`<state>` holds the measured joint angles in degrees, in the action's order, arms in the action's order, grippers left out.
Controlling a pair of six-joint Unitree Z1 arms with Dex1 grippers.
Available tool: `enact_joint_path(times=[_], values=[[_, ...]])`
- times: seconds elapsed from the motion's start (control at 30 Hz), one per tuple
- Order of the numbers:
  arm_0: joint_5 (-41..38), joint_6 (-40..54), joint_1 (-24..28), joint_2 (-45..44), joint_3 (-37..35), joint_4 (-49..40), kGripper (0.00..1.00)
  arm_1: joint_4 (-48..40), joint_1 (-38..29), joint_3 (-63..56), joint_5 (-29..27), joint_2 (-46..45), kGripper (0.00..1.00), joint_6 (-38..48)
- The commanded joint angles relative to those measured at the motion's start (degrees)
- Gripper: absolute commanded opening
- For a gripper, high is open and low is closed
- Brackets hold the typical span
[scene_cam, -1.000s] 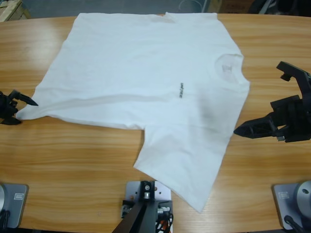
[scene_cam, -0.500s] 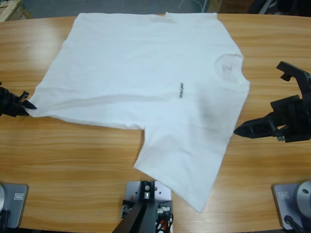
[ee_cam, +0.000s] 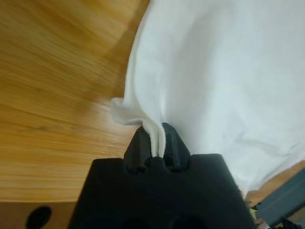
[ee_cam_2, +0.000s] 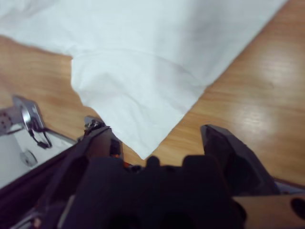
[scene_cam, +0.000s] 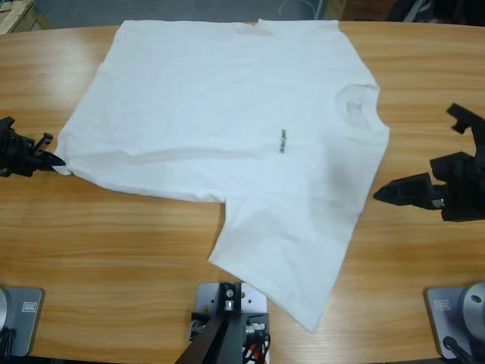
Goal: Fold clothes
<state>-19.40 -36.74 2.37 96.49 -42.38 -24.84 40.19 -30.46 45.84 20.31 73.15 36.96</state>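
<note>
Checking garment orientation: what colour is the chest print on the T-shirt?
Dark, nearly black, on the white T-shirt; chest print shows best in the high view.

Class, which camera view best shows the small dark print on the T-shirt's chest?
The high view: the whole T-shirt lies spread out, its chest print visible. The left wrist view shows only pinched fabric at the left gripper; the right wrist view shows only a plain sleeve.

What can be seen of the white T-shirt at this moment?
The T-shirt is plain white, thin and soft, with short sleeves, a round neck and a small dark mark on the chest. It lies spread nearly flat on the wooden table, neck toward the right, one sleeve pointing to the near edge. The left end effector pinches its hem corner, lifting a small ridge. The right end effector is open, clear of it.
</note>
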Motion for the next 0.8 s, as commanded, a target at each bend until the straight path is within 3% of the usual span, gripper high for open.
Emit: enact_joint_path(times=[0.03,0.33,0.6,0.8], values=[[-1.26,0.71,0.36,-4.29,1.60,0.67,0.000,-6.28,-0.53,-8.83,0.06,2.38,0.780,6.65],[-1.24,0.71,0.53,-7.51,2.86,0.67,0.000,-21.56,-15.01,-16.27,-0.06,6.25,0.803,19.97],[-1.24,0.71,0.62,-8.26,3.27,0.67,0.000,-31.51,-16.15,-23.76,-0.15,8.64,0.798,24.44],[-1.26,0.71,0.62,-8.10,3.27,0.67,0.000,-39.29,-17.58,-25.18,2.24,15.32,0.798,24.49]])
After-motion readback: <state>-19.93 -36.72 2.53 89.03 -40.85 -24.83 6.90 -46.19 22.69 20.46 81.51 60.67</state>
